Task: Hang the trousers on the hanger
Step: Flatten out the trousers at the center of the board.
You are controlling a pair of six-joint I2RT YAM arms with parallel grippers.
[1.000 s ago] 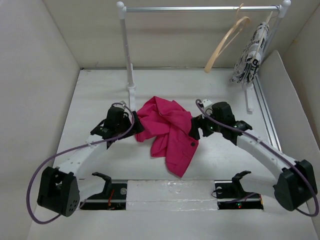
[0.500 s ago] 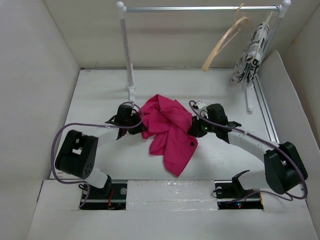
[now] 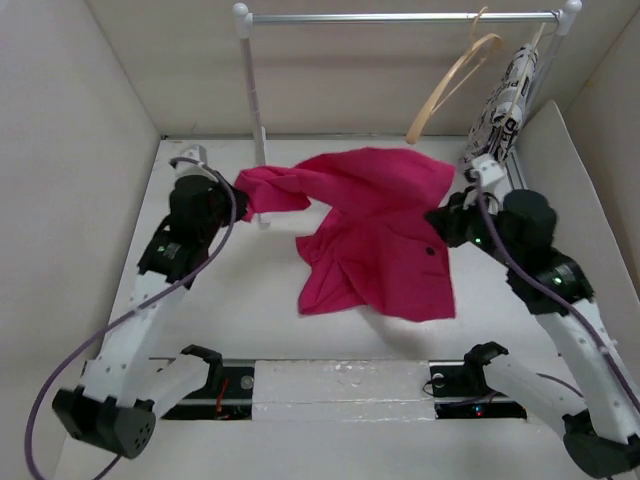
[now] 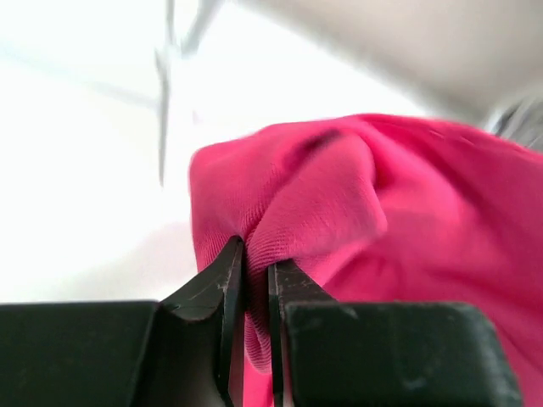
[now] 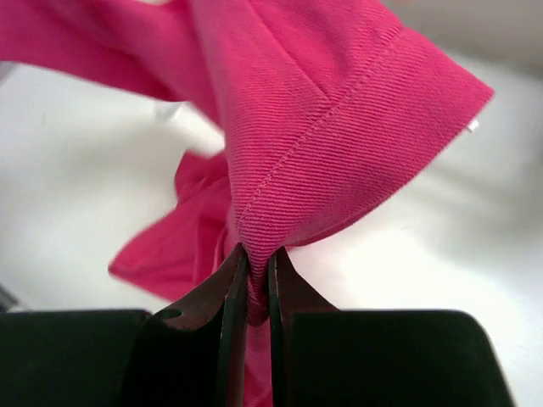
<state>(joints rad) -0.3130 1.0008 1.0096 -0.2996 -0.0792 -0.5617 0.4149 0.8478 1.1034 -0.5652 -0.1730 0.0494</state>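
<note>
My left gripper [image 4: 252, 254] and right gripper [image 5: 252, 259] each pinch a fold of the trousers [image 3: 375, 240], spread between them. The hanger [image 3: 452, 88] hangs at their one o'clock.

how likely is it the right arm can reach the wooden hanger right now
Probably yes: the wooden hanger hangs free just beyond the right tool with nothing between, though that tool is shut on the trousers.
</note>
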